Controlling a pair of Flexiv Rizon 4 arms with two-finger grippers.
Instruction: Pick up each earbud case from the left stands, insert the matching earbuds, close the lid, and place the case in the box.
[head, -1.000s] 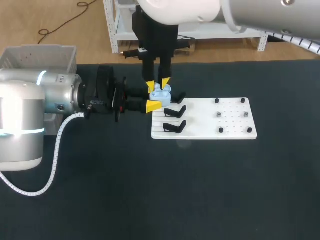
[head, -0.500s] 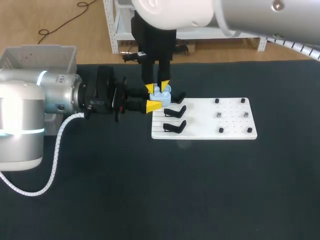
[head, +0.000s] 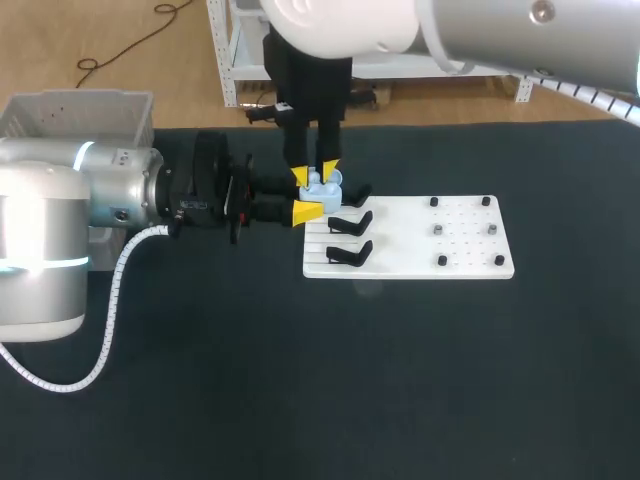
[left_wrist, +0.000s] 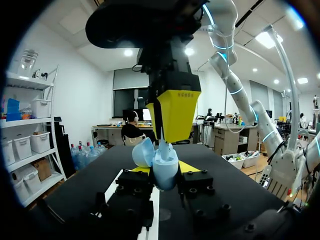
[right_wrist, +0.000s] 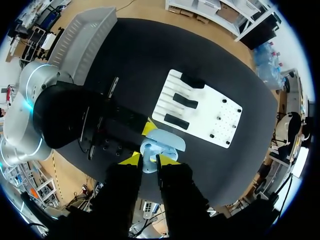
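**Head view.**
- Counter (head: 300, 390): dark surface.
- Left arm (head: 100, 200): comes in from the left and lies level. Left jaws are clamped on the case.
- Case (head: 322, 196): light blue, lid open, held at the board's far left corner.
- Right arm (head: 320, 70): comes down from the far side. Right jaws point down and are clamped on the earbud.
- Earbud (head: 316, 179): light blue, right at the case's open top.
- Board (head: 420, 250): white, flat on the counter. It has black stands (head: 350, 253) on its left part and small pegs (head: 466, 231) on its right.
- Box (head: 80, 112): grey, at the counter's far left corner.

**Left wrist view.**
- Case (left_wrist: 166, 174): upright between the left jaws, with a yellow tip (left_wrist: 191, 167) against each side.
- Lid (left_wrist: 143, 152): swung open to one side.
- Earbud (left_wrist: 164, 146): at the case's mouth, under the right arm's yellow finger (left_wrist: 175, 112).

**Right wrist view.**
- Case (right_wrist: 162, 143): directly under the right jaws, which stand nearly together. The left arm's yellow tips (right_wrist: 148, 128) flank it.
- Earbud: hidden in this view.
- Board (right_wrist: 202, 107): just beyond the case.
- Box (right_wrist: 82, 40): well apart from the case.
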